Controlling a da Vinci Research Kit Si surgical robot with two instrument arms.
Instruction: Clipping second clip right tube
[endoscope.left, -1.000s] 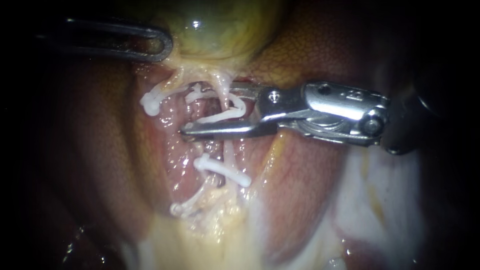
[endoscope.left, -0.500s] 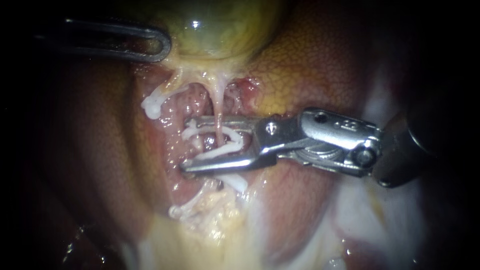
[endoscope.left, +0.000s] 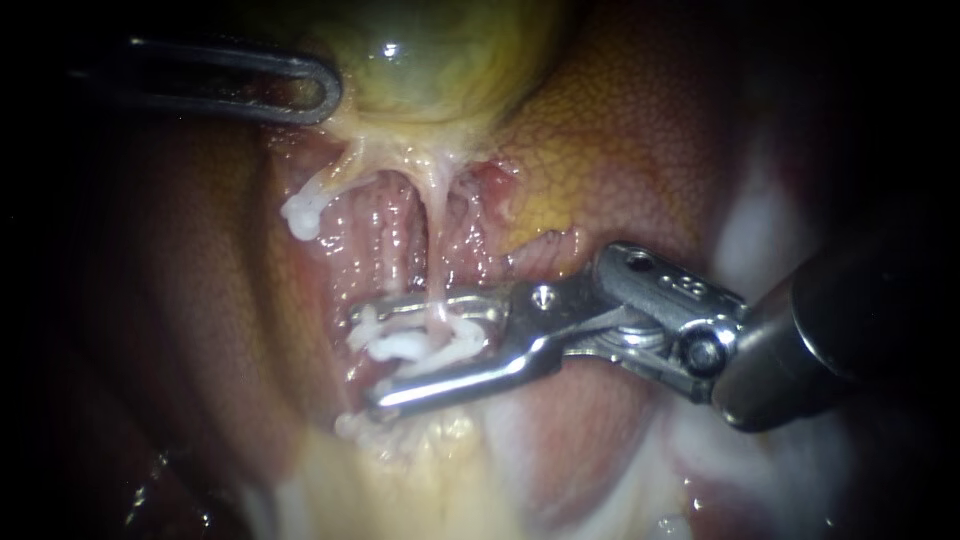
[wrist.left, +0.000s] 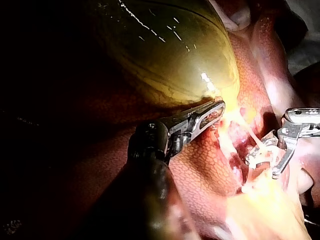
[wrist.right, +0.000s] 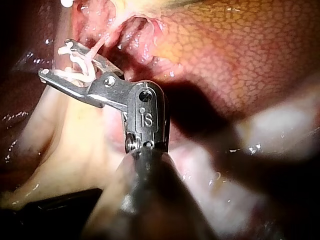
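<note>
The greenish gallbladder (endoscope.left: 440, 50) is held up at its neck by my left instrument (endoscope.left: 325, 92), whose jaws are shut on its edge, as the left wrist view also shows (wrist.left: 219, 107). A thin pale tube (endoscope.left: 437, 230) runs down from the neck. My right instrument (endoscope.left: 365, 358) comes in from the right, its jaws apart with a white clip (endoscope.left: 405, 345) seated between them, straddling the tube low down. In the right wrist view the same jaws (wrist.right: 55, 59) carry the clip (wrist.right: 75, 62) around the pale strand.
Another white clip (endoscope.left: 300, 212) sits on the left tube, and one more (endoscope.left: 355, 425) shows between the jaws, behind the held clip. Mottled liver (endoscope.left: 620, 150) rises on the right. Yellow fatty tissue (endoscope.left: 420, 480) lies under the jaws.
My right instrument has slid down along the tube, away from the gallbladder neck, and now partly covers the lower clip seen earlier. The left instrument has held still.
</note>
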